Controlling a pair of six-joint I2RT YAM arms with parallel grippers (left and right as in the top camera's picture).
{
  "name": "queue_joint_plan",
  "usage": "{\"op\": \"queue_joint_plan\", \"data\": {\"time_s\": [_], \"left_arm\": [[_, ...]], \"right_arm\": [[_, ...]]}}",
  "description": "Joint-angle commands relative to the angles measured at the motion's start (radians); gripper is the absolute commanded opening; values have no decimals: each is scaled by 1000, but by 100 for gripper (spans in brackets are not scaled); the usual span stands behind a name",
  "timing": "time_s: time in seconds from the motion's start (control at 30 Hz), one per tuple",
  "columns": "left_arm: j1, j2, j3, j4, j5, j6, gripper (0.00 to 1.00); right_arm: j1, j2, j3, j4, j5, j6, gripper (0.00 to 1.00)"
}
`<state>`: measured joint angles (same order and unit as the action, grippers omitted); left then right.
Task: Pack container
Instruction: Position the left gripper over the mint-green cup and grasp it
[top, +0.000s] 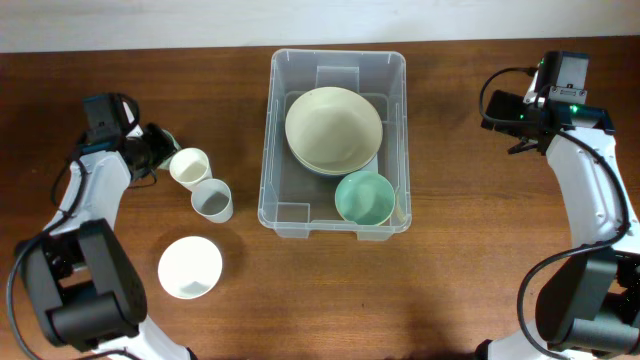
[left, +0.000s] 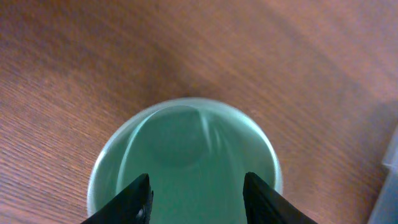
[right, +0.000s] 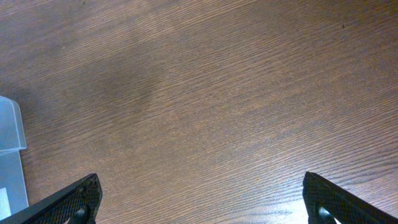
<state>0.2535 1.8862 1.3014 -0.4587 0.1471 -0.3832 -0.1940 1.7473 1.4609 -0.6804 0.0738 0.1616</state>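
The left claw (left: 198, 190) is released. Its two black fingers (left: 138, 200) stand partly apart with nothing pinched between them. Directly beyond the fingertips lies the open mouth of a pale cup (left: 186, 146). The mouth is wider than the gap between the fingers, so both tips show against its inside; whether they touch it cannot be told. From overhead this cup stands upright just beside the claw, on the side toward the table's middle. Just past it and a little nearer the robot stands a white cup, with a grey cup (top: 212, 200) beyond that one. Farther toward the robot, apart from the cups, a white bowl (top: 190, 266) sits mouth up.

Well off to the left claw's right is the container (top: 268, 160), clear and upright on the middle of the wooden table (top: 450, 280), between the two claws. A large cream bowl (top: 333, 125) fills its far half, nested on a darker grey-green bowl (top: 318, 170) whose edge peeps out beneath. A mint bowl (top: 364, 197) sits in the near corner, on the side away from the left claw.

Beyond the container is the right claw (right: 199, 208), also released. Its fingers are spread wide over bare wood and hold nothing. A corner of the container shows at the left edge of its wrist view.
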Motion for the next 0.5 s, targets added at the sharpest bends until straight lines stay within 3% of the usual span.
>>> {"op": "queue_joint_plan", "data": {"time_s": [0.0,0.07,0.23,0.47], "left_arm": [[16,33,-6,7,10,-28,49],[19,39,-6,14,9,-28,46],[21,39,-6,29,10,-28,29],[21,39,-6,37,10,-28,29]], "right_arm": [[-3,-24,11,3,10,8,99],[-3,-24,11,3,10,8,99],[-3,-24,11,3,10,8,99],[-3,-24,11,3,10,8,99]]}}
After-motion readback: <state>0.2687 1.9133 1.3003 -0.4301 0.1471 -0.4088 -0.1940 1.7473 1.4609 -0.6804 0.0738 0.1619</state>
